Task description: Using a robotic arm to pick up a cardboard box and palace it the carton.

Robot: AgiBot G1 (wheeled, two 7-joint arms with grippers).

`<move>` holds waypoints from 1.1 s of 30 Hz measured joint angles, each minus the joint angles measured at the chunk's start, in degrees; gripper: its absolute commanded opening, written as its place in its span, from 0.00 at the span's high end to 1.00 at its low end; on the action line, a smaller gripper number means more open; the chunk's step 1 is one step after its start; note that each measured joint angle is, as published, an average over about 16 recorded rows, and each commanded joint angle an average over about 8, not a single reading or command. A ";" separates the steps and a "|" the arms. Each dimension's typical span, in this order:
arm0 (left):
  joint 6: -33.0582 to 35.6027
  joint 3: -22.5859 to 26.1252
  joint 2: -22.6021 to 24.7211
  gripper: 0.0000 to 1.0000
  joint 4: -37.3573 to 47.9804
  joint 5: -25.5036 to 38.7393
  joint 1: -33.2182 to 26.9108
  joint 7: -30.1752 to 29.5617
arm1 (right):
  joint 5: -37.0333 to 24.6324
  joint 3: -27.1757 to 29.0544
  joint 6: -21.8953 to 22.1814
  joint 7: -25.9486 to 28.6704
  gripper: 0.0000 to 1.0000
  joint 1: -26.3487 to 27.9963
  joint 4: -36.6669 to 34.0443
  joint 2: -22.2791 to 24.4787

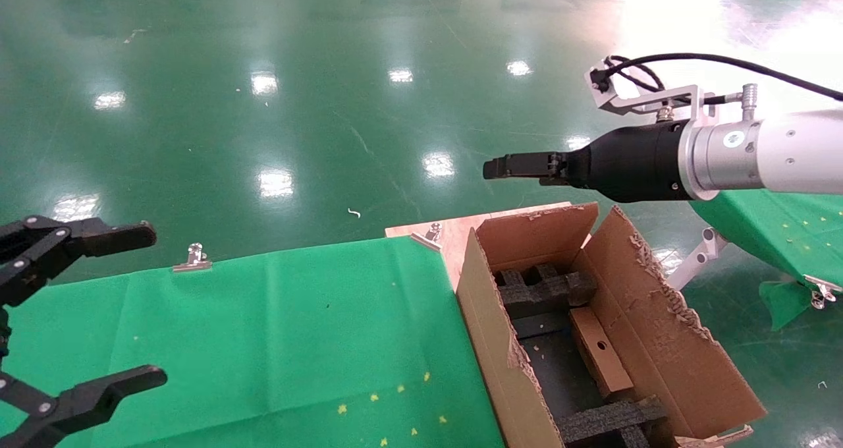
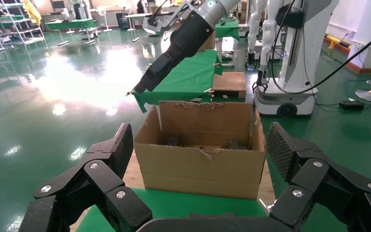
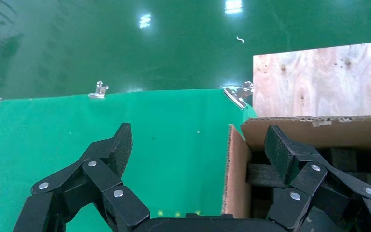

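The large brown carton with ragged flaps stands on the table's right end. Black foam dividers line its inside. The small flat cardboard box, with a round hole, lies inside the carton against its right wall. My right gripper, on the white arm, hangs in the air above the carton's far left corner. It is open and empty, and the carton's edge lies below it. My left gripper, all black, is open and empty over the table's left end, facing the carton.
A green cloth covers the table, held by metal clips. A plywood board sticks out beside the carton. Another green-covered table stands to the right. A second robot's base stands beyond the carton on the shiny green floor.
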 measured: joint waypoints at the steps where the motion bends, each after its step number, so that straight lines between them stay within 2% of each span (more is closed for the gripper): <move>1: 0.00 0.00 0.00 0.00 0.00 0.00 0.00 0.00 | 0.06 0.63 -0.30 -0.65 0.00 -0.55 -0.04 -0.10; 8: 0.00 0.00 0.00 0.00 0.00 0.00 0.00 0.00 | 2.17 7.78 -3.99 -8.05 0.00 -5.98 -0.39 -1.05; 33: 0.00 0.02 -0.01 0.00 0.01 -0.01 -0.01 0.01 | 13.45 41.74 -21.82 -43.09 0.00 -31.13 -2.03 -5.33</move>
